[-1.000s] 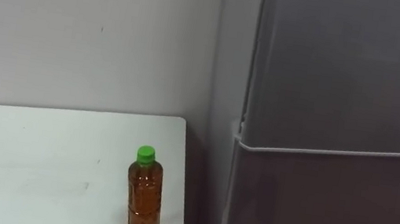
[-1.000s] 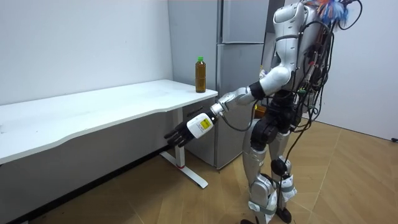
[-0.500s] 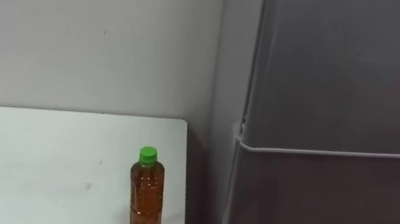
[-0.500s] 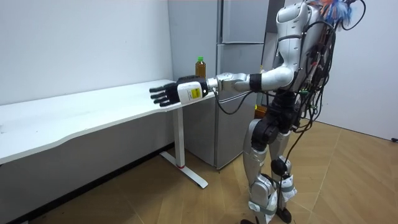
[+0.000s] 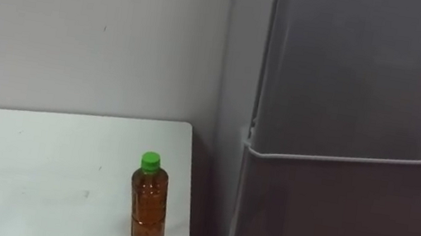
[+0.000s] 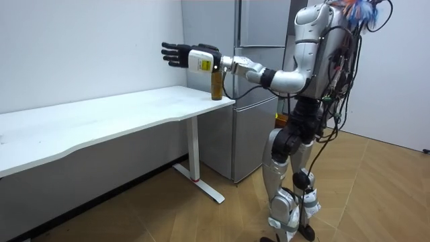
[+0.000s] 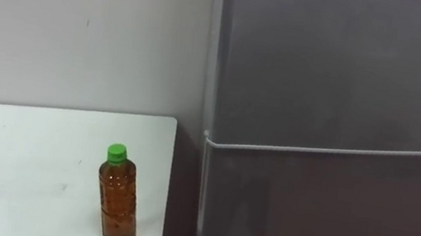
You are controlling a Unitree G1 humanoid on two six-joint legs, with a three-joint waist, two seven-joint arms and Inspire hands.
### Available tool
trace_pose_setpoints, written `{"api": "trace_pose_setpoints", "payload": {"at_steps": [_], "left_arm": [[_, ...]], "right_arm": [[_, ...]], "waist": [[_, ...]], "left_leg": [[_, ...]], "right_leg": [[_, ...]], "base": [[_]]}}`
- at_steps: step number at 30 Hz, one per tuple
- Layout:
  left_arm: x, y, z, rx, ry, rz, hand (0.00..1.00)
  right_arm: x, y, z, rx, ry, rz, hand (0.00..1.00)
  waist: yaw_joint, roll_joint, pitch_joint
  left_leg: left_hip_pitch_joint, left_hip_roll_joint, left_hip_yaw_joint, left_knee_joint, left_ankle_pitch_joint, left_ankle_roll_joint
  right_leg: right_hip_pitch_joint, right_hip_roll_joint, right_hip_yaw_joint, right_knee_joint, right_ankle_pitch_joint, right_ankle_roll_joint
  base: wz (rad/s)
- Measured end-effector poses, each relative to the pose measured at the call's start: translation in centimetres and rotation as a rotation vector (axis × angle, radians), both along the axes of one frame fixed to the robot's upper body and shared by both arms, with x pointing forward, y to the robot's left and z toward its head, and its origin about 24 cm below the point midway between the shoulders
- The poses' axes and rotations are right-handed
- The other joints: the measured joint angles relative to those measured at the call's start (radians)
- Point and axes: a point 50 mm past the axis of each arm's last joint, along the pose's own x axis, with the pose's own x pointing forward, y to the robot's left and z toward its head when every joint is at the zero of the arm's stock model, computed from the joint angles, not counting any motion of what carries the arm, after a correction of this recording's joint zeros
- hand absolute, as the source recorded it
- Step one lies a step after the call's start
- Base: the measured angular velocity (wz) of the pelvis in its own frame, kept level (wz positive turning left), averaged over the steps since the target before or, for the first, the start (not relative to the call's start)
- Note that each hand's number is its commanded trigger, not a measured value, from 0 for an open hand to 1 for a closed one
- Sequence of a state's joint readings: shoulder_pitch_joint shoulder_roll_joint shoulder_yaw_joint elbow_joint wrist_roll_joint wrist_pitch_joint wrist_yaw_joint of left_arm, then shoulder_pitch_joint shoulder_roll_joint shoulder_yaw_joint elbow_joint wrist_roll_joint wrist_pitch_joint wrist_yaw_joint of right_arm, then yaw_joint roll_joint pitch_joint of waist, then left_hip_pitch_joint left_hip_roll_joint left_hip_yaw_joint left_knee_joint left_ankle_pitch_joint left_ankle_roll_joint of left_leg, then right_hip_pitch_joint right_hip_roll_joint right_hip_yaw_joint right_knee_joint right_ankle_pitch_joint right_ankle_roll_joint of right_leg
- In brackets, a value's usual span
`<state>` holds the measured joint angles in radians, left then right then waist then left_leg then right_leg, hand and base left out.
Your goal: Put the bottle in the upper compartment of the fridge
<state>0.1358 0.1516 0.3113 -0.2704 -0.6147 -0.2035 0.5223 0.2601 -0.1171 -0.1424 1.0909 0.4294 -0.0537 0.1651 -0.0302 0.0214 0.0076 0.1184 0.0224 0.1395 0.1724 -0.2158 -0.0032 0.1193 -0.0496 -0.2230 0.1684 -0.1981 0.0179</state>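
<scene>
1. Because the left hand is the one raised over the table, it is the hand nearer the task's thing. Its fingers are straight and spread and hold nothing. In the room view it hangs higher than the bottle's top, and in the left eye view a dark tip of it cuts in at the lower left edge, too little to read.
2. The bottle stands upright on the table with its long axis vertical and its green cap on top. It is close to the table's right edge and towards the robot's side of it. From the hand it lies to the robot's right and lower, well apart. The reach therefore looks to call for a move down and to the right, with the palm meeting the bottle's side.
3. Past the table's edge the fridge stands just beside it, with a narrow dark gap between. A pale seam parts the upper door from the lower one, and both are closed, so the bottle's goal is shut off for now.
4. No handle can be made out on either door, and the hinge side cannot be told. The table's near edge is cut off at the bottom of both eye views. Behind it all is a plain wall.
</scene>
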Motion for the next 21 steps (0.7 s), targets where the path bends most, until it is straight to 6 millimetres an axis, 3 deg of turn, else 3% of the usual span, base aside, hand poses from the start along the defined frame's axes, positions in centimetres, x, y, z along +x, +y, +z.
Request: {"api": "trace_pose_setpoints", "payload": {"at_steps": [2,8,13,21], "left_arm": [[0.5,-0.2,0.5,0.012,-0.029,-0.029,0.0],[2.0,-1.4,1.5,0.052,-0.08,-0.156,0.0],[3.7,-3.4,2.6,0.086,-0.126,-0.302,0.0],[5.4,-6.5,3.4,0.172,-0.145,-0.516,0.0]], "right_arm": [[0.0,0.0,0.0,0.002,0.003,-0.001,0.0],[0.3,0.4,-0.2,0.015,0.011,-0.003,0.0],[0.7,0.5,-0.3,0.019,0.012,0.005,0.0],[1.6,0.7,-0.4,0.037,0.002,0.01,0.0]], "waist": [[-0.004,0.0,-0.0008],[-0.02,-0.001,0.0074],[-0.032,-0.003,0.0056],[-0.103,0.004,0.0037]], "left_leg": [[0.001,0.0,0.0,0.001,0.0,0.0],[-0.001,0.0,0.001,0.008,0.0,0.0],[-0.001,0.001,0.01,0.009,0.0,0.0],[0.0,0.002,0.019,0.009,0.0,0.0]], "right_leg": [[0.001,0.0,0.0,0.0,0.0,0.0],[0.001,0.0,0.007,0.0,0.0,0.001],[-0.002,0.001,0.013,0.003,0.0,0.0],[-0.006,0.003,0.022,0.005,0.0,0.0]], "base": [[0.0],[0.0],[0.0],[-0.03]]}}
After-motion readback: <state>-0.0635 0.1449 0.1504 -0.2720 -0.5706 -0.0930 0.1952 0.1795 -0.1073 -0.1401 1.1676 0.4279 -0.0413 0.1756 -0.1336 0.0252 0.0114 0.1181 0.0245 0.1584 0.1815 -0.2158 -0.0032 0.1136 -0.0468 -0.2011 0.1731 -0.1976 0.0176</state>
